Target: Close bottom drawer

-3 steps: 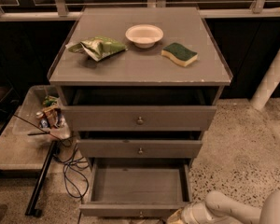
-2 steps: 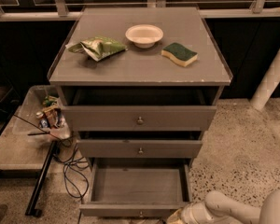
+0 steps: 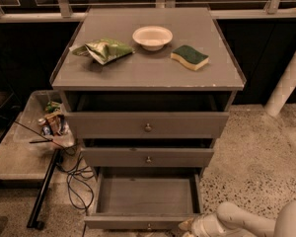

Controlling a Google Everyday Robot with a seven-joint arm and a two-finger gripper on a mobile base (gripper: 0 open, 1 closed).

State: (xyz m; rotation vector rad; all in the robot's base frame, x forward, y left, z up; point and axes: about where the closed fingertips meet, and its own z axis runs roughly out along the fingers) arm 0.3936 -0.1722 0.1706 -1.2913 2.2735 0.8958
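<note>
The bottom drawer point(image 3: 147, 195) of the grey cabinet point(image 3: 148, 78) is pulled far out, and its inside is empty. Its low front panel point(image 3: 143, 222) with a small round knob point(image 3: 148, 226) sits at the lower edge of the view. The middle drawer point(image 3: 148, 157) and the top drawer point(image 3: 147, 125) each stand slightly out. My gripper point(image 3: 186, 227) is at the bottom edge, just right of the bottom drawer's front panel, on the end of the white arm point(image 3: 246, 223) that comes in from the lower right.
On the cabinet top lie a green bag point(image 3: 104, 50), a white bowl point(image 3: 152, 36) and a green and yellow sponge point(image 3: 190, 57). A clear bin with cans point(image 3: 49, 122) stands left of the cabinet, with black cables point(image 3: 76, 174) on the floor. A white pipe point(image 3: 288, 80) stands at right.
</note>
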